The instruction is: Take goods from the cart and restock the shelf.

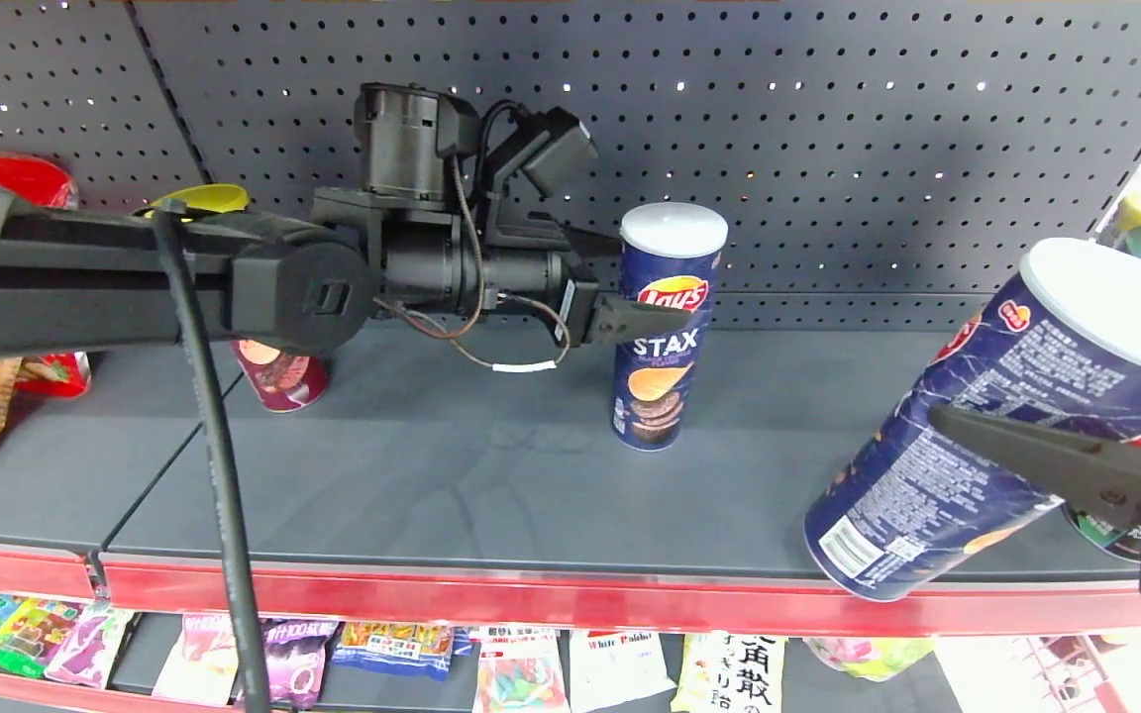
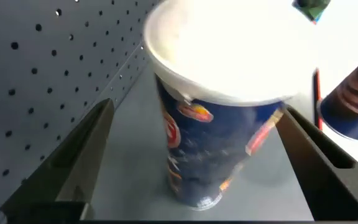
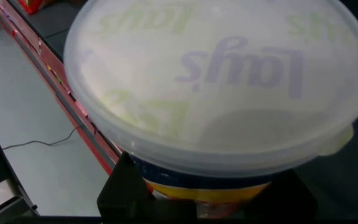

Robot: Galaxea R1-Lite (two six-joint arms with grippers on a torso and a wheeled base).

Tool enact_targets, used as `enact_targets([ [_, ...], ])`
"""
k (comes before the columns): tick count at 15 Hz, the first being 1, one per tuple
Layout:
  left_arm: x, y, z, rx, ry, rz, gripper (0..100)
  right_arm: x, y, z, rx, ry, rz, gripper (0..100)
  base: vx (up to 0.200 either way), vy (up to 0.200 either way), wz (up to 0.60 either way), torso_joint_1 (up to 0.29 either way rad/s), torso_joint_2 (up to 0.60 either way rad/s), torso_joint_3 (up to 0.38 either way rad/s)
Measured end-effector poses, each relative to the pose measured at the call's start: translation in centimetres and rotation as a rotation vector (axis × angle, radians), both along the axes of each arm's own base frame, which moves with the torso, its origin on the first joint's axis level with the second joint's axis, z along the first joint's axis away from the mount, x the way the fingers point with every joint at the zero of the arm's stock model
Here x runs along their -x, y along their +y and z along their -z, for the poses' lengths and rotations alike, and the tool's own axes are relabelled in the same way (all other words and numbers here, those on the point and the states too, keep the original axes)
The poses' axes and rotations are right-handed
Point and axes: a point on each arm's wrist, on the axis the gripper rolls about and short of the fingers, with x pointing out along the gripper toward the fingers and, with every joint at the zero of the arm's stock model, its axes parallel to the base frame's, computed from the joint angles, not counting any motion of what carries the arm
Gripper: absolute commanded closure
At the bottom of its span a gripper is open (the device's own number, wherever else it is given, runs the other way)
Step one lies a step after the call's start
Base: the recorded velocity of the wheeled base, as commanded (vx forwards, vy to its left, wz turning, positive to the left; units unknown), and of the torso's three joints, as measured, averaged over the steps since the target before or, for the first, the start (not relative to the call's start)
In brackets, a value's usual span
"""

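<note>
my left pincer (image 1: 668, 315) is open, with one finger on each side of the standing blue chip can (image 1: 665, 386), which sits upright in the middle of the grey shelf (image 1: 432, 475). my right pincer (image 1: 967, 416) is squeezed tight on the tilted blue chip can (image 1: 1026, 347), which hangs in the air at the right end with its bottom down by the red front lip (image 1: 531, 594). if i pull my left pincer away crooked, a finger could bump the standing can and knock it over. if i lower the tilted one as it leans now, its bottom could catch the lip and it could slip out and fall.
</note>
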Motion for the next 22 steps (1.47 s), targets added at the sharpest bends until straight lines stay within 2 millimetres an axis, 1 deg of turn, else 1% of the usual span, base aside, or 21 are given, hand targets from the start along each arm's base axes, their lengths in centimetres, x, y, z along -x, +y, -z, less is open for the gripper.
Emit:
enact_targets([
  [3,-0.5,-0.4,0.5,-0.008,0.01,-0.018,0,0.0,0.0,0.1,0.002,0.003,0.0,100,0.0,0.0,0.0,0.0,0.0,0.0],
  [5,-0.5,-0.8,0.7,-0.01,0.017,-0.012,0,0.0,0.0,0.1,0.002,0.003,0.0,100,0.0,0.0,0.0,0.0,0.0,0.0],
  [10,-1.1,-1.8,0.5,0.012,0.004,-0.002,0,0.0,0.0,0.1,0.002,0.003,-0.001,100,0.0,0.0,0.0,0.0,0.0,0.0],
  [11,-1.1,-2.0,0.6,0.012,0.006,0.0,100,0.0,0.0,0.1,0.002,0.003,0.0,100,0.0,0.0,0.0,0.0,0.0,0.0],
  [15,-1.0,-2.8,1.1,0.011,0.033,0.013,100,0.0,-0.1,0.1,0.003,0.003,0.005,100,0.0,0.0,0.0,0.0,0.0,0.0],
  [18,-0.9,-2.7,1.3,0.009,0.037,0.019,100,-0.1,-0.1,0.1,0.003,0.003,0.008,100,0.0,0.0,0.0,0.0,0.0,0.0],
  [20,-0.4,-2.6,1.1,0.008,0.046,0.021,100,-0.1,-0.1,0.1,0.004,0.004,0.009,100,0.0,0.0,0.0,0.0,0.0,0.0],
  [22,1.1,-2.3,1.0,0.002,0.089,0.025,100,-0.2,0.0,0.0,0.004,0.003,0.009,100,0.0,0.0,0.0,0.0,0.0,0.0],
])
